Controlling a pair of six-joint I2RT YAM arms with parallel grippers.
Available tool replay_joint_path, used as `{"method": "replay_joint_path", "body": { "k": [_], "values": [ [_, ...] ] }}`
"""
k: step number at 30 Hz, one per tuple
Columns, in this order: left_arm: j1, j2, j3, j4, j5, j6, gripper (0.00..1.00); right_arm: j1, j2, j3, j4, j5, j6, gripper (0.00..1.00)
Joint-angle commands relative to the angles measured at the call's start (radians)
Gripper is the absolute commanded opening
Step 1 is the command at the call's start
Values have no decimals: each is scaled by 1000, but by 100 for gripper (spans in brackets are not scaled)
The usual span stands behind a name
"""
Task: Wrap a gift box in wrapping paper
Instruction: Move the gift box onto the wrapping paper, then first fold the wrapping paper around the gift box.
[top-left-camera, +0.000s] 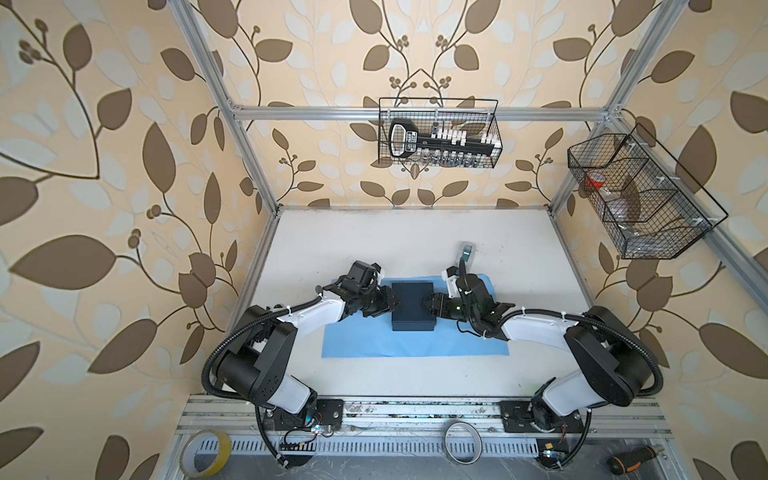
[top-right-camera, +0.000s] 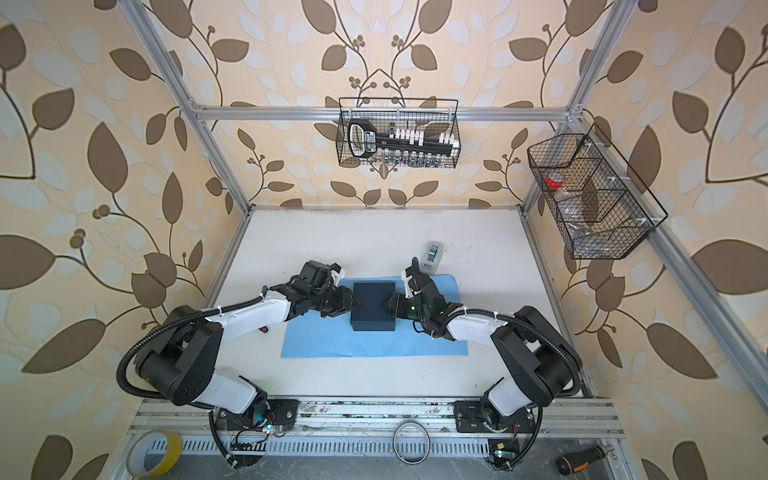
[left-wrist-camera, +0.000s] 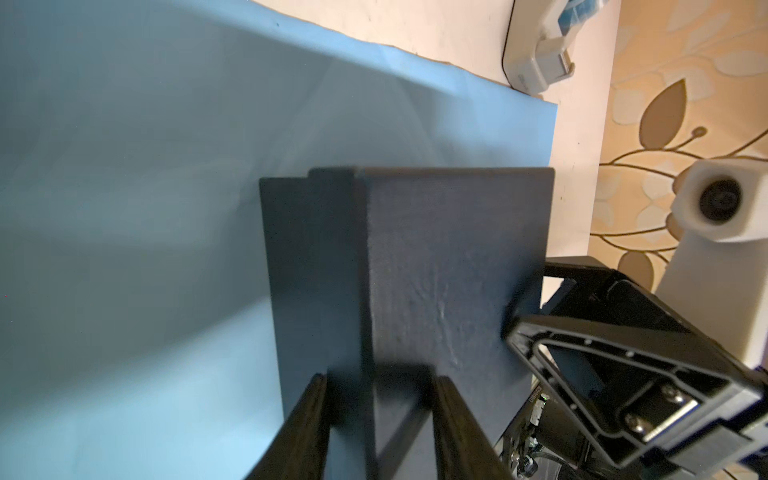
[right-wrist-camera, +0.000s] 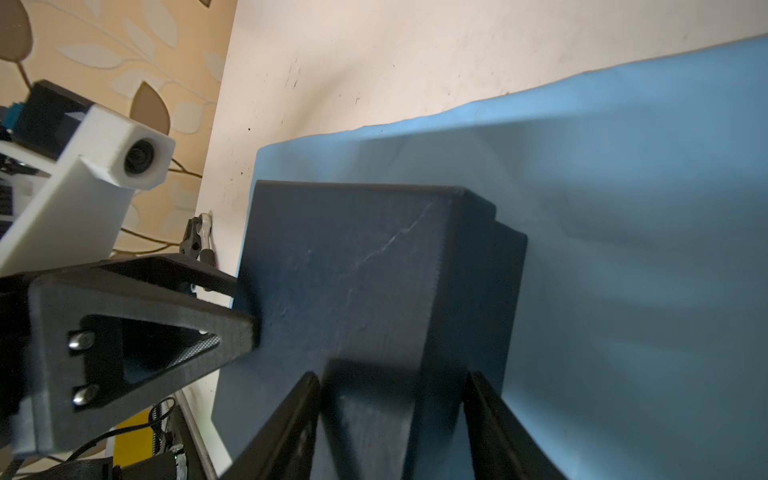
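- In both top views, you see the box (top-left-camera: 412, 305) (top-right-camera: 372, 305) over the middle of the light blue paper (top-left-camera: 374, 345) (top-right-camera: 332, 340), which lies flat on the table (top-left-camera: 374, 241) (top-right-camera: 332, 241). The left fingers (top-left-camera: 392, 302) (top-right-camera: 355, 303) meet the box's left edge and the right fingers (top-left-camera: 428, 305) (top-right-camera: 388, 305) its right edge. A dispenser (top-left-camera: 466, 251) (top-right-camera: 432, 251) stands just past the paper's far edge.
- In the left wrist view, your left fingers (left-wrist-camera: 301, 424) are clamped on the box (left-wrist-camera: 449, 257), one on its lid and one beside its side wall. The right fingers (left-wrist-camera: 523, 328) straddle the opposite edge. The paper (left-wrist-camera: 145, 208) spreads behind.
- In the right wrist view, your right fingers (right-wrist-camera: 286, 428) are opening on the box (right-wrist-camera: 353, 270), straddling its near edge. The left fingers (right-wrist-camera: 224, 324) press on the far edge. You cannot tell whether the box touches the paper (right-wrist-camera: 623, 208).
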Motion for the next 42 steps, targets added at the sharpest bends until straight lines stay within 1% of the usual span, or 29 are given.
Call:
{"method": "replay_joint_path", "body": {
  "k": [1,3,5,7,9,11,13,16,18,20,25,28,35,36,42],
  "values": [
    [8,5,19,-67,-53,55,42,17,15,34,-44,-36,-18,62],
    [9,-10,23,-77,-53,55,46,4,-20,45,-94,-32,-53,69],
    [8,-34,24,-77,-46,46,50,-34,-83,54,-191,-19,-111,78],
    [8,-50,30,-81,-47,38,60,-93,-155,44,-294,3,-169,83],
    [8,-104,42,-89,-54,35,68,-184,-224,23,-372,15,-228,87],
    [8,-137,53,-86,-59,26,73,-315,-259,17,-450,27,-282,89],
    [8,-165,54,-70,-64,15,76,-426,-263,24,-482,47,-317,91],
    [8,-177,55,-44,-53,-3,77,-502,-207,80,-500,138,-358,94],
    [2,-170,62,-17,0,-14,76,-525,-138,133,-506,156,-369,94],
    [-33,-168,83,5,38,-23,74,-544,-57,191,-506,140,-374,94],
    [-106,-147,120,10,7,-12,74,-552,63,259,-511,86,-389,93],
    [-145,-64,146,39,20,-10,70,-552,166,295,-524,1,-406,90],
    [-157,5,99,71,5,7,69,-561,195,254,-518,-72,-420,87],
    [-156,10,92,73,5,9,69,-564,191,248,-516,-73,-420,86],
    [-157,17,38,85,-13,14,68,-597,144,197,-468,-174,-391,80]
  ]
}}
